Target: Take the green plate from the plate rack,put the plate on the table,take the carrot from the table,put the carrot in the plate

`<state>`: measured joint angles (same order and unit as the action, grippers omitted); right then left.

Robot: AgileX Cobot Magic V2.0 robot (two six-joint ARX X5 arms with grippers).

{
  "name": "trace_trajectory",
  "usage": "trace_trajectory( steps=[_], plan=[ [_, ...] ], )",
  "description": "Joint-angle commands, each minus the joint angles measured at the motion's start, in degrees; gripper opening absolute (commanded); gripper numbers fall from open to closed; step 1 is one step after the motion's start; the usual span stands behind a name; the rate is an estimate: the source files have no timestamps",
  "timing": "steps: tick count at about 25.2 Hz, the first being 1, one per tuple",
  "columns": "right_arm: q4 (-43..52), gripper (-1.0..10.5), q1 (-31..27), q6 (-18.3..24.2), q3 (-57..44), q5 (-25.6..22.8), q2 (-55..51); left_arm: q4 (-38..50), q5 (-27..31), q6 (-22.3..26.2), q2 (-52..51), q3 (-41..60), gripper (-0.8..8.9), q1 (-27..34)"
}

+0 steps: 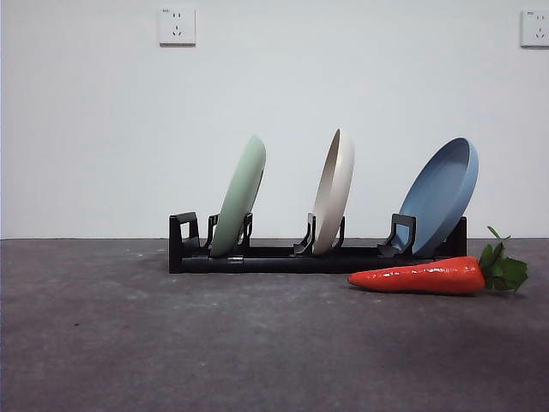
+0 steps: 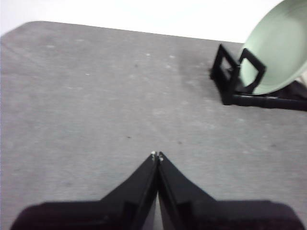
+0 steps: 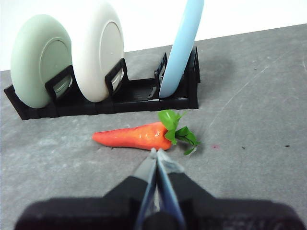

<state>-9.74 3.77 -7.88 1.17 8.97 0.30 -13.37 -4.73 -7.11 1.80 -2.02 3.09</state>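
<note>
Rack [image 1: 283, 257]: black, on the table [image 1: 171, 343], holding three tilted plates. Green plate [image 1: 240, 196] in the end slot; cream plate [image 1: 334, 190] in the middle; blue plate [image 1: 439, 196] at the other end. Carrot [image 1: 420, 276]: lying flat on the table just in front of the rack, below the blue plate. Left gripper [image 2: 157, 155]: jaws closed, empty, above bare table, apart from the rack. Right gripper [image 3: 157, 152]: jaws closed, empty, close to the carrot. Two wall sockets [image 1: 177, 26] behind.

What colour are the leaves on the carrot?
Green. The leaves on the orange carrot show best in the right wrist view.
</note>
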Motion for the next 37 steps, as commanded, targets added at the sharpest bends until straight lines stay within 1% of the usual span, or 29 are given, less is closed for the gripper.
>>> trace_trajectory(
  steps=[1,2,3,5,7,12,15,17,21,26,29,33,37],
  plan=[
    [0.68,0.0,0.04,-2.73,-0.79,0.04,-0.13,-0.04,-3.15,-3.04,-0.17,0.17,-0.06,0.17],
    [1.53,0.0,0.04,-4.11,-0.74,0.07,-0.13,-0.04,-4.17,-3.89,-0.17,-0.17,-0.07,0.17],
    [2.29,0.0,0.04,-6.86,-0.42,0.07,-0.13,-0.07,-5.40,-4.83,-0.17,-0.85,-0.08,0.17],
    [2.38,-0.1,0.04,-10.43,0.96,0.07,-0.11,-0.17,-6.67,-5.86,-0.17,-2.45,-0.07,0.15],
    [2.36,-0.1,0.04,-12.22,2.71,0.07,0.37,-0.26,-7.48,-7.06,-0.17,-4.46,-0.07,0.17],
    [-0.70,-0.1,0.04,-12.20,9.60,0.33,3.98,-1.07,-8.24,-9.09,1.05,-10.99,-0.07,0.15],
    [-4.11,-0.1,0.07,-11.21,14.95,2.43,7.74,-1.95,-10.54,-9.25,3.10,-14.91,-0.07,0.15],
    [-7.21,-0.1,0.11,-8.87,18.91,4.22,10.71,-3.06,-12.98,-9.25,4.81,-17.57,-0.07,0.15],
    [-15.63,-0.1,0.11,-2.69,28.02,9.03,17.99,-6.86,-18.78,-8.79,9.27,-23.50,-0.07,0.15],
    [-27.93,-0.1,0.13,5.51,39.63,12.79,27.32,-13.16,-24.85,-4.92,15.06,-30.73,-0.07,0.15],
    [-34.73,-0.1,0.15,9.68,45.86,15.08,32.33,-17.73,-27.41,-2.25,18.05,-34.88,-0.08,0.15],
    [-43.80,-0.1,0.22,14.34,52.41,15.21,37.77,-24.57,-29.68,1.57,21.68,-40.02,-0.08,0.11],
    [-52.65,-0.1,0.61,18.18,55.93,15.23,41.22,-32.79,-31.91,6.36,24.85,-44.92,-0.08,0.09]
  ],
)
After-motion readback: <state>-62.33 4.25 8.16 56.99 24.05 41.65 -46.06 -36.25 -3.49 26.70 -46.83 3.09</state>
